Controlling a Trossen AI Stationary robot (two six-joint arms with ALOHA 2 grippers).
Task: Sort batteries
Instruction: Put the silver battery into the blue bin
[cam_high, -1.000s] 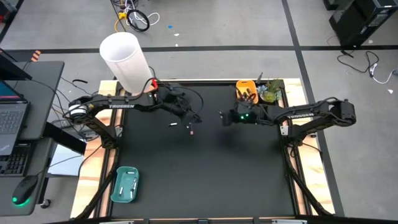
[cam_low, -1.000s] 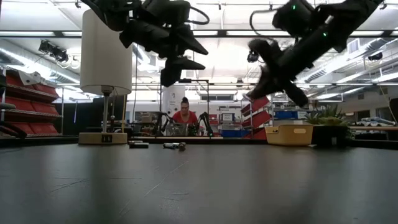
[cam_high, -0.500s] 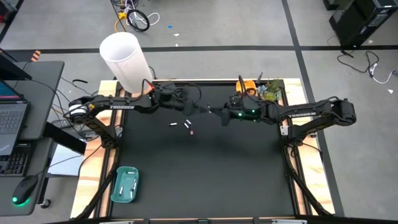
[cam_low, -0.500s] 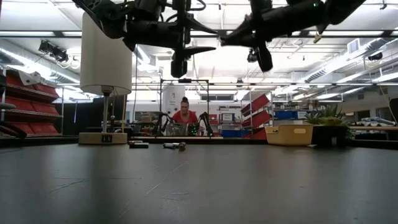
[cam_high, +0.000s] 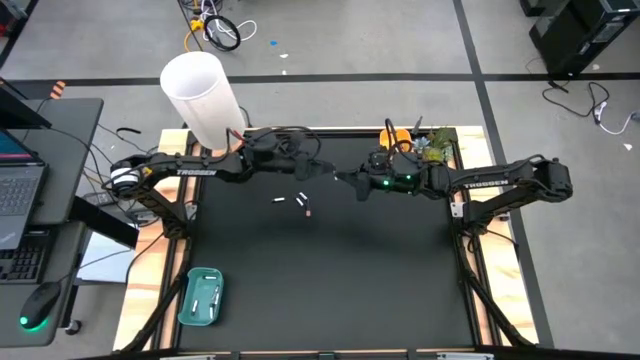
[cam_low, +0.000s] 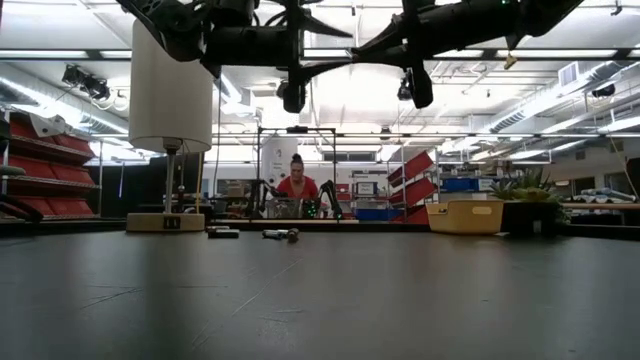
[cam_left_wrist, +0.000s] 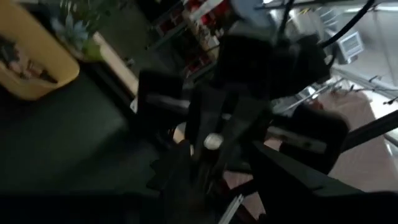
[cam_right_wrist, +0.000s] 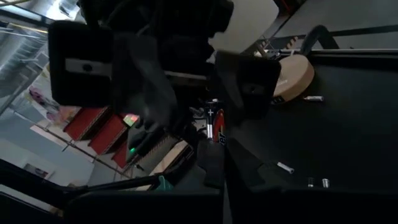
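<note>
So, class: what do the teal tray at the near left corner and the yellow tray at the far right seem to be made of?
The teal tray looks like moulded plastic: uniform colour, rounded corners, a soft matt sheen. The yellow tray also looks plastic: smooth, opaque walls with a rolled rim, though a coated material cannot be ruled out from here.

Tabletop (cam_high: 330, 270): matt black, smooth, edged in pale wood. Teal tray (cam_high: 200, 297) and yellow tray (cam_high: 393, 137): smooth plastic. Batteries (cam_high: 303, 202): glossy casings.

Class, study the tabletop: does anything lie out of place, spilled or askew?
Yes: several batteries lie loose on the bare black table, outside both the teal tray and the yellow tray. Nothing looks damaged.
</note>
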